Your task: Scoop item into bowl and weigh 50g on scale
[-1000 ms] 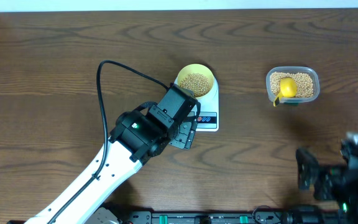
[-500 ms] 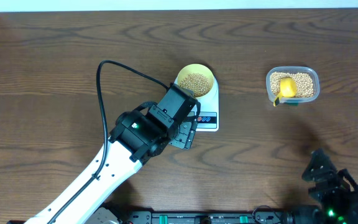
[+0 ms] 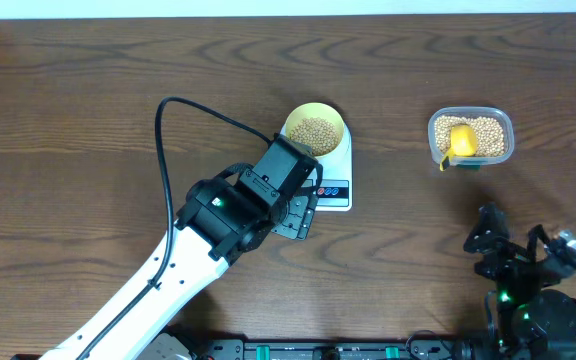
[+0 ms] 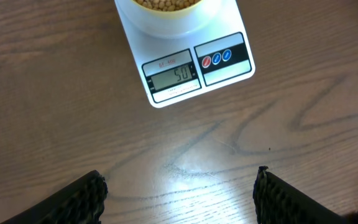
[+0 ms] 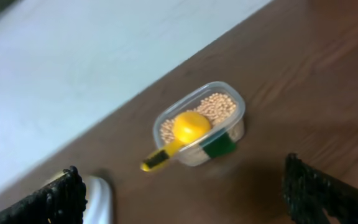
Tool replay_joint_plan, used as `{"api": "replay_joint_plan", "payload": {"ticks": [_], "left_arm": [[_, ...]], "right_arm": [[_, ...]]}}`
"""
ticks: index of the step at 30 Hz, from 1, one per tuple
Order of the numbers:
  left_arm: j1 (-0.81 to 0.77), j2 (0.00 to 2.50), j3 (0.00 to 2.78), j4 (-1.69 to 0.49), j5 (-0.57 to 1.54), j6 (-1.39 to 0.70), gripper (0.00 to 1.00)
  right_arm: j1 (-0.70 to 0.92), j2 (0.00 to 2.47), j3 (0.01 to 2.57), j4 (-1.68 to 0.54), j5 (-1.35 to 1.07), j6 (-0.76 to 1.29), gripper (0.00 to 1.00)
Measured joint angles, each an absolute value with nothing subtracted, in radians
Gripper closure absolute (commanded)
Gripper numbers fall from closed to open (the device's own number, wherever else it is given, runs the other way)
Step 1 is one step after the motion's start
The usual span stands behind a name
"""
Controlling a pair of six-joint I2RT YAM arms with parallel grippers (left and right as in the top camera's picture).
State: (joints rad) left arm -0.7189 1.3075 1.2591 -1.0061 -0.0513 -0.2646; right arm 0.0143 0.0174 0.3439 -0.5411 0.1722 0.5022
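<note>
- The left hand (image 4: 180, 182), fingers spread wide and holding nothing, hovers over the tabletop (image 3: 88, 120) on the near-edge side of the scale (image 4: 185, 68).
- The bowl (image 3: 313, 107) of beans (image 3: 315, 133) sits on the scale, mid-tabletop toward the far edge. The display looks to read 50, so the weighing seems done.
- The scoop (image 3: 462, 140) rests in the tub (image 3: 509, 135) toward the far right corner. Next move: probably just retreat without bumping the scale.
- The right hand (image 5: 182, 180), wide and empty, has turned and moved lower and a little toward the far edge. The left arm is unchanged.
</note>
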Motion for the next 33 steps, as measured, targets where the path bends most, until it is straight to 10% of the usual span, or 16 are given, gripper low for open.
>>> {"api": "replay_joint_plan", "payload": {"ticks": [33], "left_arm": [[-0.719,1.308,1.259,-1.006,-0.051,-0.265,0.21]], "right_arm": [[0.014,0.018,0.141,-0.484,0.172,-0.027,0.01]]}}
